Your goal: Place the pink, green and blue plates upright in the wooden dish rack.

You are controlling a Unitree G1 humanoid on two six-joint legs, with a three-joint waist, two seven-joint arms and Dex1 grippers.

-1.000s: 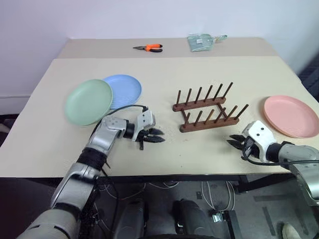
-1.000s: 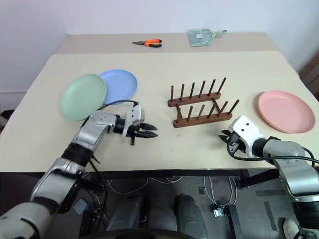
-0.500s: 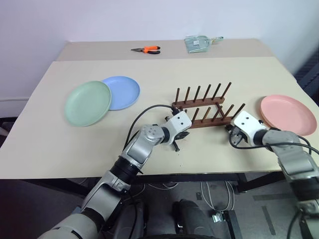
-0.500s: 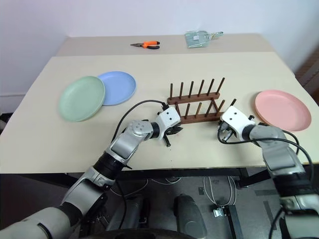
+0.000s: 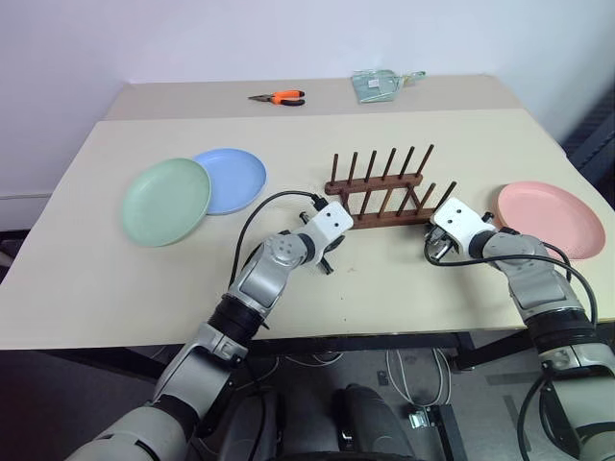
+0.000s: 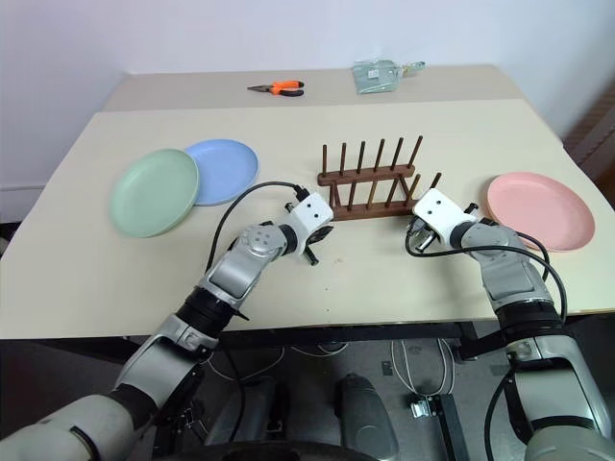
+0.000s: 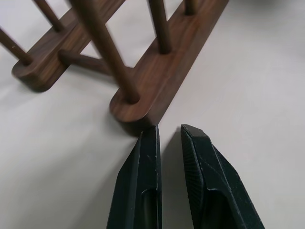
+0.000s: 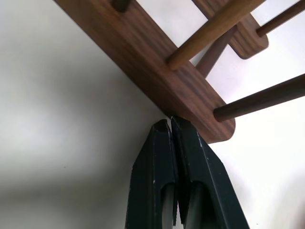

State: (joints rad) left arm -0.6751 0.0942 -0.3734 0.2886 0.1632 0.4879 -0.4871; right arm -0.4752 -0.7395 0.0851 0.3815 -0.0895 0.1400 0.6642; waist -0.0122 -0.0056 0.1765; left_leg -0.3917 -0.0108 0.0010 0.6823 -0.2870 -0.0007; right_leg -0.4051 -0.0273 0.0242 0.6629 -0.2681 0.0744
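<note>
Dark pegged wooden rack (image 5: 380,200), matte round plates (image 5: 165,199)

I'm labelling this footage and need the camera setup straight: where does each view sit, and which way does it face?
Left and right eye views: on the head, looking forward and down at the table, the dish rack and both arms.
Left wrist view: on the left arm, looking along the left hand at the rack's end; its fingers stand slightly apart.
Right wrist view: on the right arm, looking along the shut right hand, tips against the rack's near rail.
All views share the rack.
</note>
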